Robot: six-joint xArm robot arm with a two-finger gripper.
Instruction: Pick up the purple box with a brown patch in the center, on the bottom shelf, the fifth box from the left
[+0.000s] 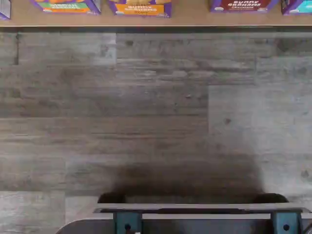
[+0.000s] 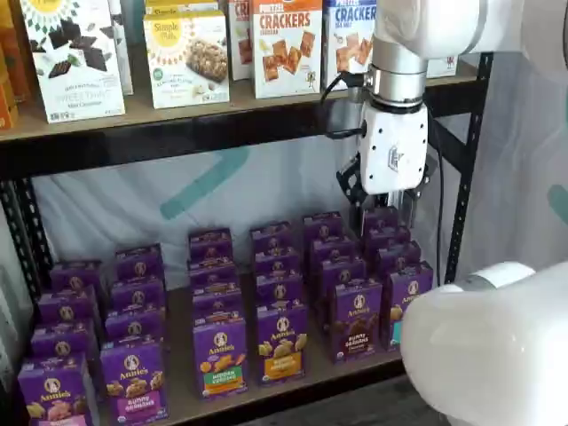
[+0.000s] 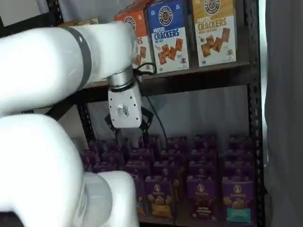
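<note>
- The purple box [image 2: 357,317] stands at the front of the bottom shelf [image 2: 293,383], tight between an orange-strip carton [image 2: 282,342] and a teal-strip one [image 2: 407,302].
- We may catch a neighbour, since the gaps are narrow.
- Our pincer [image 2: 388,211] hangs above the rear rows; its opening we cannot tell.

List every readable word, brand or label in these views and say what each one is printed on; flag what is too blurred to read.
"CRACKERS": orange box on the upper shelf; also on the blue box and yellow box.
"Simple Mills": pale box, barely legible.
"Annie's": round logo on the purple box with the brown strip.
"BUNNY GRAHAMS": the same purple box, also in the wrist view.
Strip text on the other purple cartons: too blurred.
The hand bears no readable text.
</note>
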